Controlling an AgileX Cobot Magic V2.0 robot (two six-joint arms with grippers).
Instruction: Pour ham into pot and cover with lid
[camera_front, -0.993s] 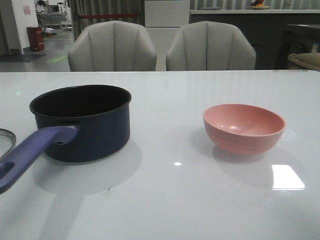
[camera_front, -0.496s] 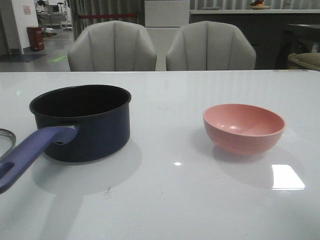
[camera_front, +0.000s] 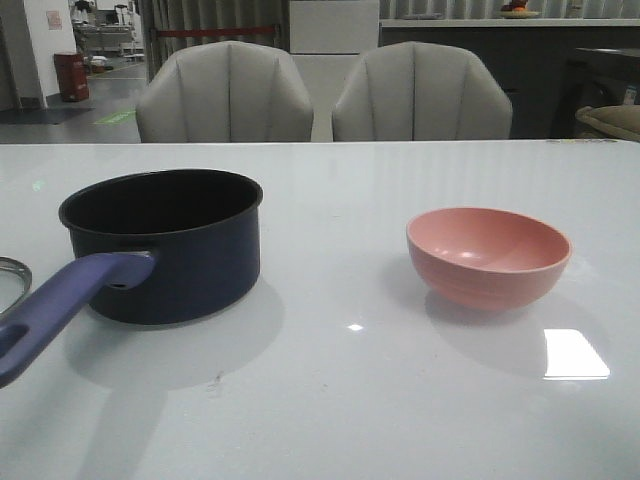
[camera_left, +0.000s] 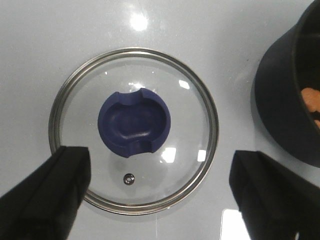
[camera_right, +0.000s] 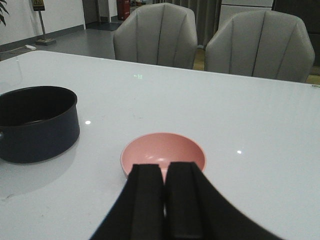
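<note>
Leftmost, at the table's near-left edge, lies the round clear glass lid with silver metal rim and flared dark-blue knob (camera_left: 134, 131), flat on the glossy white table (camera_front: 350, 400); only a sliver of its rim shows in the front view. Directly above it hangs the left gripper (camera_left: 160, 192), its black fingers (camera_left: 47, 190) spread very wide and holding nothing, so that the knob sits roughly midway between the jaws but not in contact with either. Just beside the lid stands the dark navy-blue round saucepan (camera_front: 165, 245), its long purplish-blue handle (camera_front: 60, 305) pointing toward the viewer; orange-pink pieces of ham (camera_left: 312, 100) are visible against its black interior. Farther right, well apart from the pot, rests the pink round bowl (camera_front: 488, 255), which appears empty. Nearest it, the right gripper (camera_right: 165, 200) is drawn back well short of the bowl's near side, fingers pressed together on nothing. Judged from this arrangement, pouring is complete and covering is in hand: the left arm must descend, close on the knob, lift, and carry the lid over the pot's rim.
</note>
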